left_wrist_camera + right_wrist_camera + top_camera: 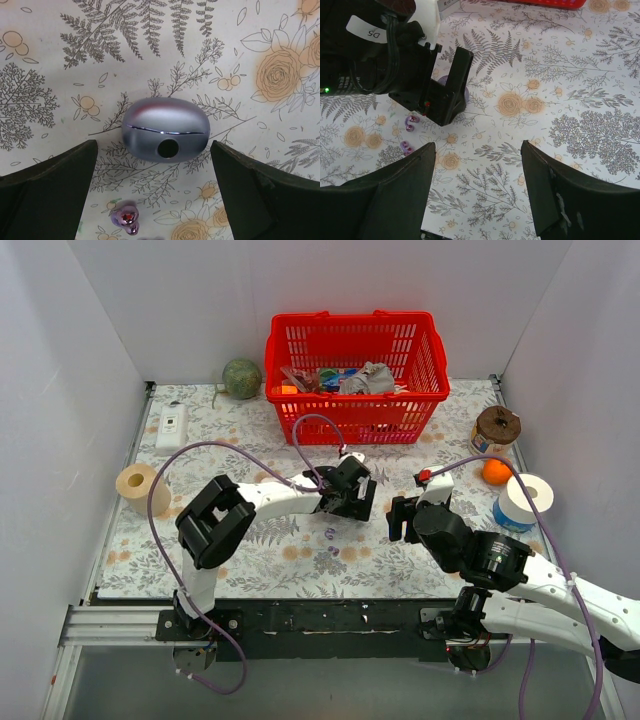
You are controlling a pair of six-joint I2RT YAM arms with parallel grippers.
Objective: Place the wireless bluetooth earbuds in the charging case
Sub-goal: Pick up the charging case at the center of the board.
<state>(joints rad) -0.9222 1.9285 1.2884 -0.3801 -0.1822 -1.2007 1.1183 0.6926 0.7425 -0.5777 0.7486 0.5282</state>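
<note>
While the top view looks down on the floral cloth, the left gripper hangs over the middle of the table, on the near side of the red basket. It hides the charging case beneath it, and from here one cannot tell how its jaws stand. The earbuds show as a small purple speck close to the near side of that gripper. The right gripper is a little to their right and clear of them.

In the left wrist view, the left gripper's fingers are spread wide, one on each side of the charging case, and neither touches it. The case lies shut on the cloth, its seam running across. One earbud lies between the fingers, just beside the case on the wrist's side.

In the right wrist view, the right gripper is also spread, with only cloth between its fingers. Beyond it stands the left gripper, with a sliver of the lavender case showing. The two earbuds lie apart just beside it.
</note>
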